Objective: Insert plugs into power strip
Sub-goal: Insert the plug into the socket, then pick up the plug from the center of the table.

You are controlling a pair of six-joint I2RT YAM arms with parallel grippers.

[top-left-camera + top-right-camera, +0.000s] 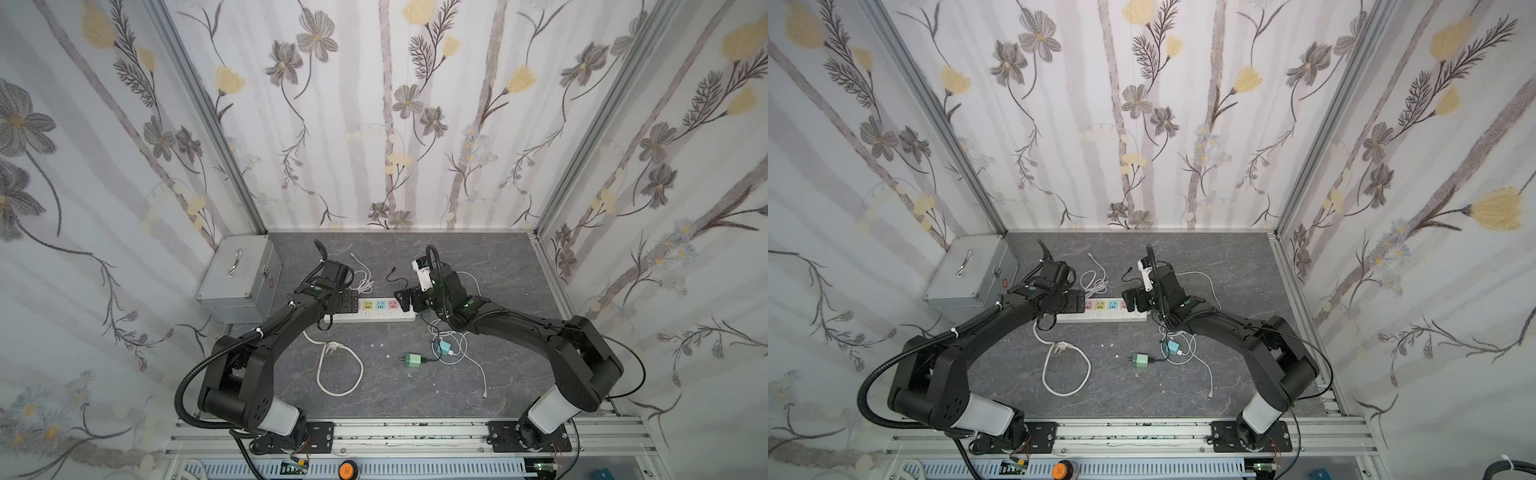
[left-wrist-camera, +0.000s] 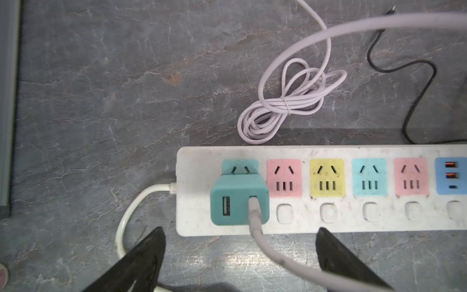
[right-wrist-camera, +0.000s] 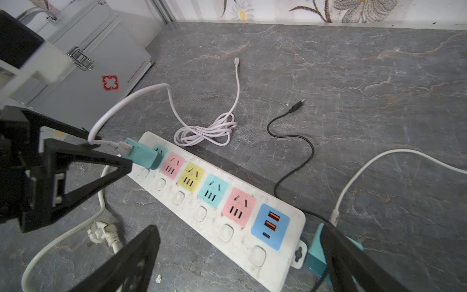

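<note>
Teal charger cube (image 2: 239,199): seated in the power strip's (image 2: 353,227) end socket. Probably light, rigid and slick-sided; best pinched across opposite flat faces, never by the limp cable (image 2: 255,222). Left gripper (image 2: 240,231): spread wide, empty, flanking the cube. Right gripper (image 3: 240,227): spread wide, empty.

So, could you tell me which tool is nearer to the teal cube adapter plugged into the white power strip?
Left. The left tool hangs open beside the teal cube adapter; the right tool is at the white power strip's opposite end.

Teal plug (image 2: 239,199) fills end socket (image 2: 240,166); pink socket (image 2: 284,178) free.
</note>
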